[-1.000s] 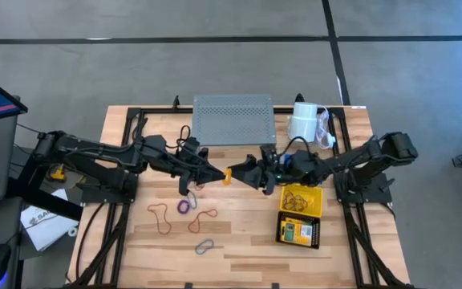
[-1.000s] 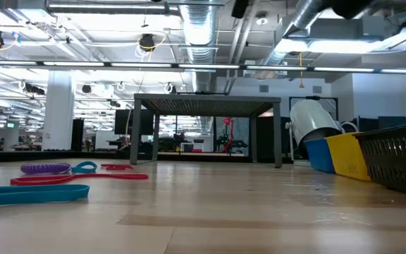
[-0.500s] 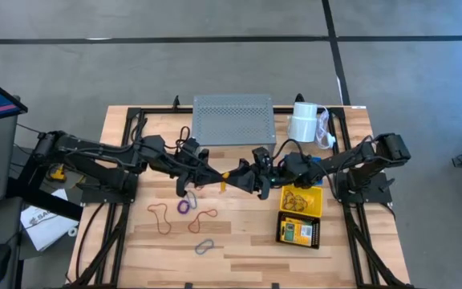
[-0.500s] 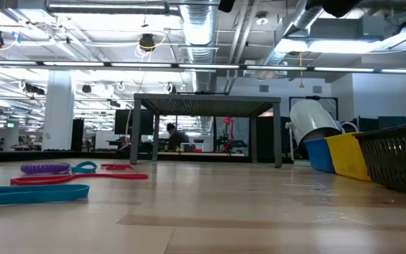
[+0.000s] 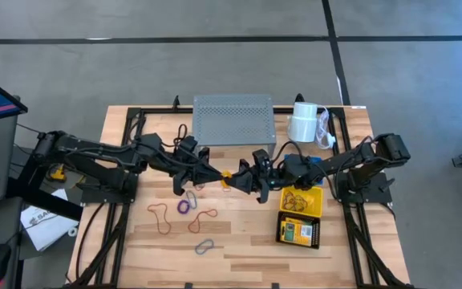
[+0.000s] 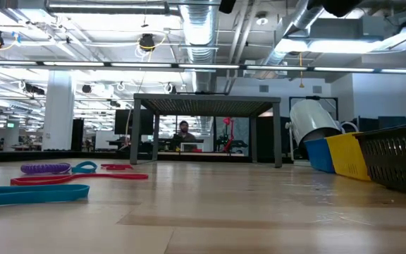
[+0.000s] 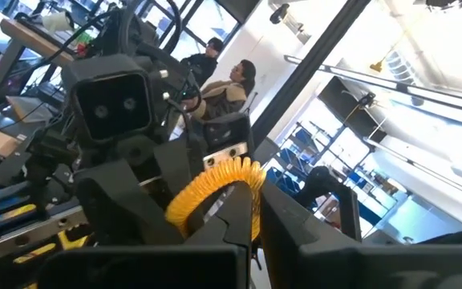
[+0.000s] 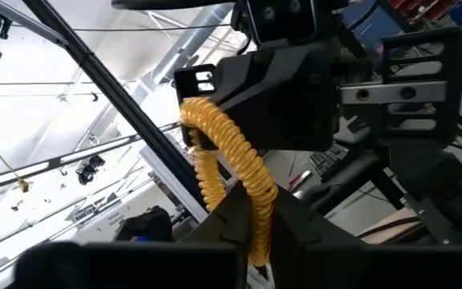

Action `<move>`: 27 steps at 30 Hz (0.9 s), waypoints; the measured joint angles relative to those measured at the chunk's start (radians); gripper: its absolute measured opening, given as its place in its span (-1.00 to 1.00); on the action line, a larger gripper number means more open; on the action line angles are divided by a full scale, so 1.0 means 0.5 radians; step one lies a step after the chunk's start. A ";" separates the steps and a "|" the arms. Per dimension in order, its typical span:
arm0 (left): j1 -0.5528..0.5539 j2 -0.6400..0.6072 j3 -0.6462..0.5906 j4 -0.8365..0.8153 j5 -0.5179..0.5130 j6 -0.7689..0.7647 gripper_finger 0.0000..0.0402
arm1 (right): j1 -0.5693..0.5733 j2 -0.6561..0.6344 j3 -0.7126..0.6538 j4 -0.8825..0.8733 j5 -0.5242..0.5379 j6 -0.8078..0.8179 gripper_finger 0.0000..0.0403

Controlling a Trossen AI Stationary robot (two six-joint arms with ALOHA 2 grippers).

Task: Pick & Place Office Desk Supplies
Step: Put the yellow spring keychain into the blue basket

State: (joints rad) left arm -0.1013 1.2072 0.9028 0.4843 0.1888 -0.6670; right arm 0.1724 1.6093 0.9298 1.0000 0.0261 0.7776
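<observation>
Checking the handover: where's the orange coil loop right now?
High view: the orange coil loop is above table centre, just in front of the grey perforated shelf, held between the left gripper and right gripper, both shut on it.

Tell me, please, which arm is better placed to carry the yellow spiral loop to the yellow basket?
The right. Both grippers meet mid-table on the yellow spiral loop, left gripper and right gripper each pinching it. The yellow basket sits beside the right arm, far from the left.
</observation>
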 joint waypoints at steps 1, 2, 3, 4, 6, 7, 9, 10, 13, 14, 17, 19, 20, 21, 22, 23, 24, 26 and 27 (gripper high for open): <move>0.000 0.000 0.000 -0.002 0.000 0.000 -0.98 | 0.001 0.000 0.000 0.003 0.000 0.008 -0.90; 0.000 0.000 0.000 0.001 0.000 0.000 -0.98 | 0.001 0.000 0.000 0.005 0.000 0.015 -0.88; 0.000 0.000 0.000 0.003 0.000 0.000 -0.98 | 0.000 0.000 0.000 0.005 0.003 0.015 -0.88; 0.000 0.000 0.000 0.001 0.000 -0.001 -0.98 | 0.000 0.000 0.000 0.005 0.009 0.015 -0.90; 0.000 0.000 0.000 -0.001 -0.012 -0.008 -0.95 | -0.001 0.000 0.000 0.006 0.016 0.015 -0.95; 0.000 0.000 0.000 -0.001 -0.012 -0.008 -0.93 | -0.001 0.000 0.000 0.006 0.016 0.015 -0.95; 0.000 0.000 0.000 -0.006 -0.013 -0.009 -0.88 | -0.001 -0.005 0.000 0.010 0.016 0.030 -0.95; 0.000 0.000 0.000 -0.005 -0.013 -0.009 -0.85 | 0.000 -0.018 0.000 0.000 0.016 0.032 -0.95; 0.000 0.000 0.000 -0.005 -0.013 -0.041 -0.74 | 0.000 -0.067 0.000 -0.009 0.016 0.006 -0.96; 0.000 0.000 0.000 -0.006 -0.013 -0.047 -0.70 | 0.000 -0.089 0.000 -0.021 0.017 0.005 -0.96; 0.000 -0.008 0.000 -0.030 -0.014 -0.050 -0.58 | -0.010 -0.180 0.000 -0.134 0.017 -0.001 -0.96; 0.000 -0.015 0.000 -0.025 -0.015 -0.051 -0.50 | -0.018 -0.254 0.000 -0.291 0.030 -0.002 -0.96; 0.004 -0.018 0.000 -0.024 -0.015 -0.051 -0.46 | -0.021 -0.294 0.000 -0.396 0.047 -0.005 -0.96; 0.012 -0.026 0.000 -0.031 -0.015 -0.051 -0.42 | -0.021 -0.333 0.000 -0.496 0.054 -0.006 -0.96; 0.017 -0.040 0.000 -0.043 -0.015 -0.052 -0.39 | -0.021 -0.370 0.000 -0.573 0.056 -0.010 -0.96; 0.027 -0.048 0.000 -0.032 -0.016 -0.046 -0.35 | -0.022 -0.410 0.000 -0.642 0.060 -0.025 -0.96; 0.041 -0.051 0.002 -0.017 -0.014 -0.038 -0.33 | -0.022 -0.455 0.000 -0.722 0.065 -0.033 -0.96; 0.060 -0.077 0.001 -0.077 -0.016 -0.036 -0.29 | -0.022 -0.551 0.000 -0.894 0.102 -0.037 -0.96; 0.066 -0.086 0.001 -0.104 -0.020 -0.031 -0.28 | -0.022 -0.603 0.001 -1.019 0.121 -0.037 -0.96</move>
State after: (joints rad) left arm -0.0683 1.1643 0.9031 0.4323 0.1790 -0.6825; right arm 0.1616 1.3078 0.9302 0.4906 0.0868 0.7590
